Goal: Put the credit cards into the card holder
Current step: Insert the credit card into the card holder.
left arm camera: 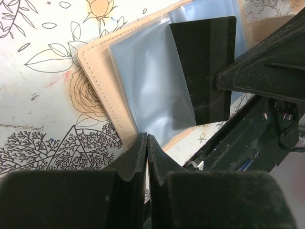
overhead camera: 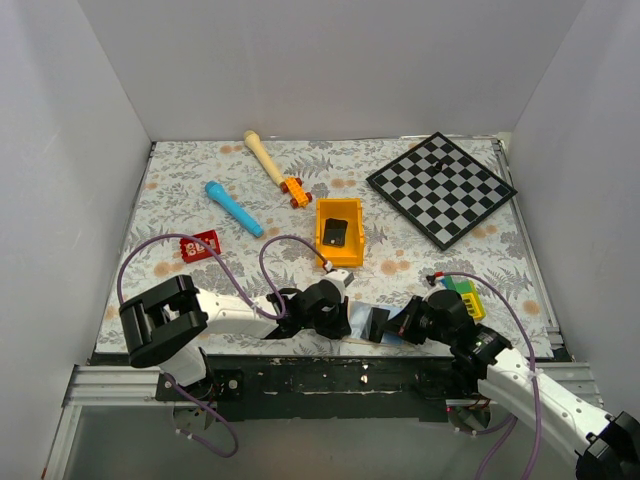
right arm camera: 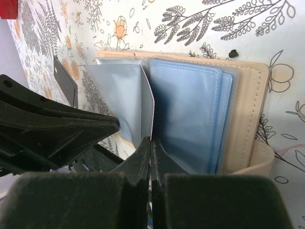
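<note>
Left tool (left arm camera: 147, 138) and right tool (right arm camera: 150, 141) were both pinched shut, on what I couldn't tell, at the open card holder (left arm camera: 95, 71) at the counter's (overhead camera: 180, 180) 6 o'clock, so I wanted the black card (left arm camera: 205, 67) kept square to its sleeve (left arm camera: 152, 81).

No words or numbers can be read here. The red card (overhead camera: 203, 244) on the left has white marks, but they are too small to read
</note>
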{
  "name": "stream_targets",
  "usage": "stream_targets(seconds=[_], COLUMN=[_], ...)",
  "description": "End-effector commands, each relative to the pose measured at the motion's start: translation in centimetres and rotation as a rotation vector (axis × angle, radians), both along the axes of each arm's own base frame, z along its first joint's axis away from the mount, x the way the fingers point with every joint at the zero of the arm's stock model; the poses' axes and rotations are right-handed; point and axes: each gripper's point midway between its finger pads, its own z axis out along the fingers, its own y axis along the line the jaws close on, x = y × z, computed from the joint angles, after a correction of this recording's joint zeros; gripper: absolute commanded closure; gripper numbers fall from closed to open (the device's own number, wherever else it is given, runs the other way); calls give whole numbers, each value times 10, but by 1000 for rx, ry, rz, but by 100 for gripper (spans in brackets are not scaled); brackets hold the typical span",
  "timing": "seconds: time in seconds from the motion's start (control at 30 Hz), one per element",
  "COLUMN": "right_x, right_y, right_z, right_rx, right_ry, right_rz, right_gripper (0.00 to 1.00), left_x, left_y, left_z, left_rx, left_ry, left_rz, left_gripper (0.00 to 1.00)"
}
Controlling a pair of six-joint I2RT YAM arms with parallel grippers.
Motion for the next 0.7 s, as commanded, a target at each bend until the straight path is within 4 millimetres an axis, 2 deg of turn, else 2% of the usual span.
stream_targets(seconds=[0.0, 0.1, 0.23, 0.3, 0.53, 0.67], right_x=[-11, -12, -13, -14, -15, -15], right_y=[-3, -6, -9, -10, -11, -10], right_z=[-16, -20, -24, -26, -30, -31], right_rx=[-39, -58, -70, -75, -92, -96], right_ry=[34, 42, 46, 49, 52, 49], right_rz=[50, 46, 37, 34, 47, 57], right_gripper=[99, 99, 99, 99, 99, 99], left_x=[4, 10, 15, 17, 23, 23], left_y=[23, 28, 37, 39, 42, 31], left_z=[-9, 4, 18, 22, 4, -6], left_rx=[94, 81, 67, 54, 90, 88], left_ry=[-16, -59, -84, -88, -59, -42], left_rz=[52, 73, 102, 114, 116, 91], left_gripper=[100, 100, 82, 78, 77, 78])
